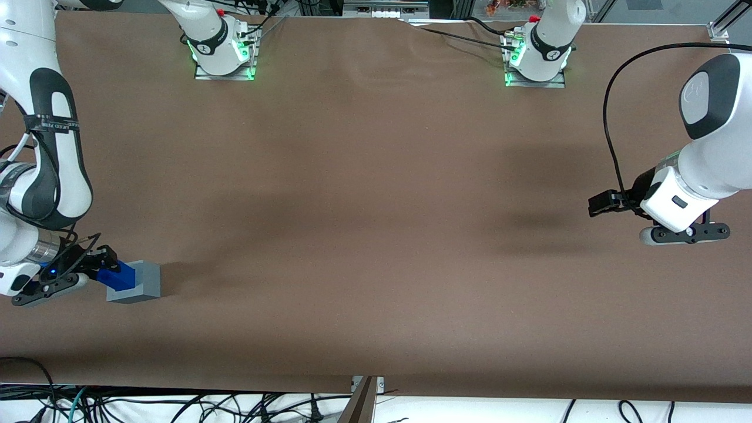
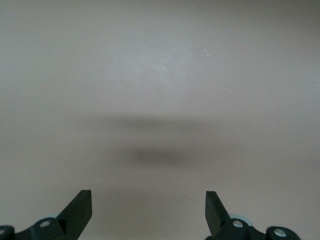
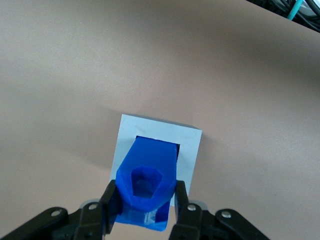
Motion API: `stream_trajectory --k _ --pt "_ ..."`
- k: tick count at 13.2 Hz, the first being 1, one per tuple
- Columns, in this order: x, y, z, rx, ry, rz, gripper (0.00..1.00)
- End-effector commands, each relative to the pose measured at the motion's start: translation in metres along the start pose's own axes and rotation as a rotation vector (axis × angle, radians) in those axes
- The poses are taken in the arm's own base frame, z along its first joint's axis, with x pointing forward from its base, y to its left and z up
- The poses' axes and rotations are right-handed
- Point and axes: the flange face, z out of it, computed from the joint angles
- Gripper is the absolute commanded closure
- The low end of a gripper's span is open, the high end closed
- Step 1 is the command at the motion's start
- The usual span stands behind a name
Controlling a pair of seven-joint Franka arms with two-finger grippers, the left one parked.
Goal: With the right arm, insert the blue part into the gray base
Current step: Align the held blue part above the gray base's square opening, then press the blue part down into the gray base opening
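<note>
At working arm's end | gripper (image 3: 145, 205) fingers clamp blue part (image 3: 148, 182) | entering gray base (image 3: 190, 145)

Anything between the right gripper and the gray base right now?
Only the blue part. The right wrist view shows the gripper with its fingers shut on it, its leading end already in the gray base opening. The front view agrees.
</note>
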Motion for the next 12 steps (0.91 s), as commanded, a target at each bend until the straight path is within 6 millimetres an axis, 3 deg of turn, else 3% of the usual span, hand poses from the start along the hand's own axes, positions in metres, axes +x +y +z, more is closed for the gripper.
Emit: stream_trajectory --k 1,4,7,10,12 --pt "0.011 0.007 0.023 -0.018 0.050 0.006 0.64" --pt "0.012 0.008 0.026 -0.025 0.060 0.006 0.61" --pt "0.014 0.008 0.023 -0.027 0.066 0.008 0.14" --pt "0.015 0.007 0.021 -0.026 0.068 0.007 0.02" --pt "0.017 0.004 0.015 -0.023 0.070 0.003 0.02"
